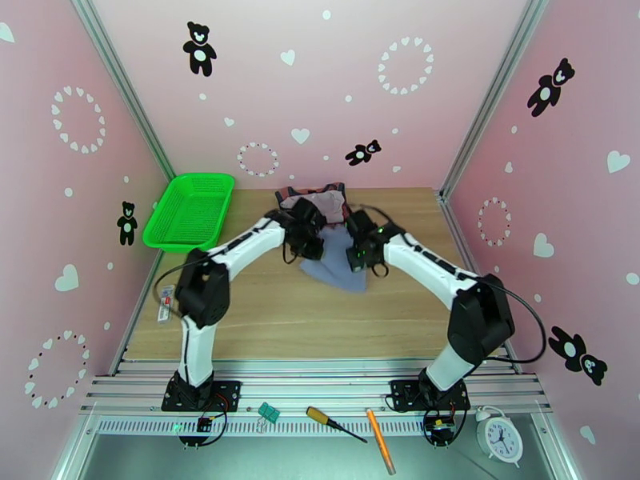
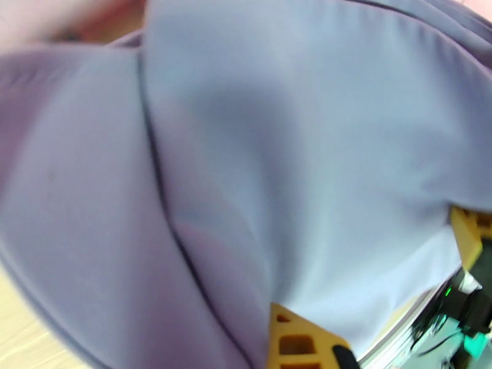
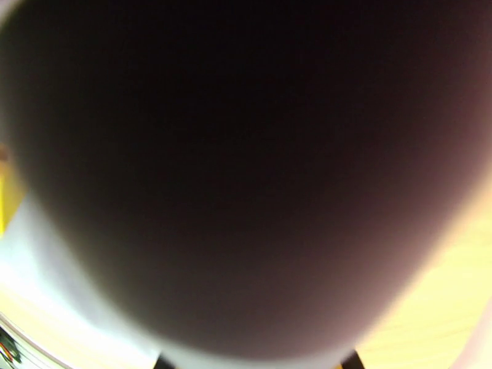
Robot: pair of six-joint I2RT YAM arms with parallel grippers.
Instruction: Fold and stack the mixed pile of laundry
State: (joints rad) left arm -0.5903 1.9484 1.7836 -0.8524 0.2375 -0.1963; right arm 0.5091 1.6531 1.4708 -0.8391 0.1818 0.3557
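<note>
Centre of the top view: the left gripper (image 1: 310,238) and right gripper (image 1: 358,250) each pinched shut on the pale grey-lilac shirt (image 1: 336,271) — its held edge running left-right between them, just below the laundry pile (image 1: 322,202).

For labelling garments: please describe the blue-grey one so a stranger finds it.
On the wooden table, look right of the green basket, at the far middle. The blue-grey cloth spreads toward the near edge, plain and pale, unlike the reddish top bunched behind it.
</note>
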